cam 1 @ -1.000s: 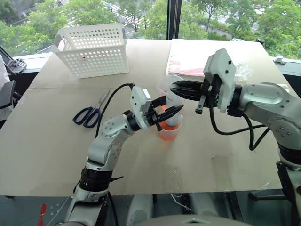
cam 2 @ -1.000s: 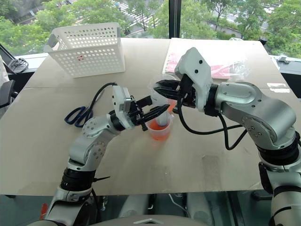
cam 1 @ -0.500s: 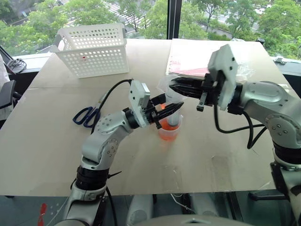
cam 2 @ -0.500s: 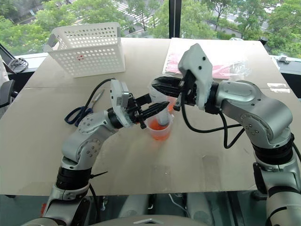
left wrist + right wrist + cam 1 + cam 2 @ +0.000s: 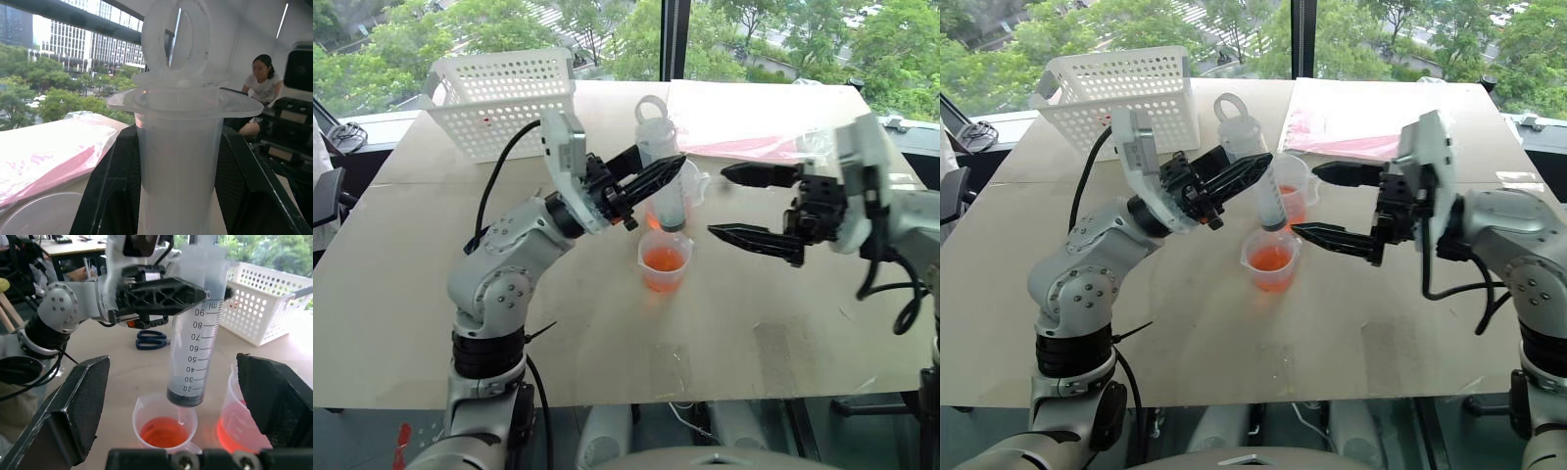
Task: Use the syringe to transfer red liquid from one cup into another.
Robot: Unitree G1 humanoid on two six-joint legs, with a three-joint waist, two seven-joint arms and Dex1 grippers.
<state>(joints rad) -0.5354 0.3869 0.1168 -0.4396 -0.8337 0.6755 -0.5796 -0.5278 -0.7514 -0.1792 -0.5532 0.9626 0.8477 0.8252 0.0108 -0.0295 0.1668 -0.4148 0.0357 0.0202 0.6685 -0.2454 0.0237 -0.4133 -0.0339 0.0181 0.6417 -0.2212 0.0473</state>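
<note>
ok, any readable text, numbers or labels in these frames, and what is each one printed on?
"ml", on the syringe barrel, at the top of its scale.
"90", "80", "70", "60", "50", "40", "30", running down that scale.
The lowest marks by the plunger seal are partly cut off and unclear.
Small red mark on the white basket: too small to read.

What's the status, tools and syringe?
Left tool shut on syringe, tip above near cup. Right tool open, apart from it. Both cups hold red liquid. Nothing in the way.
</note>
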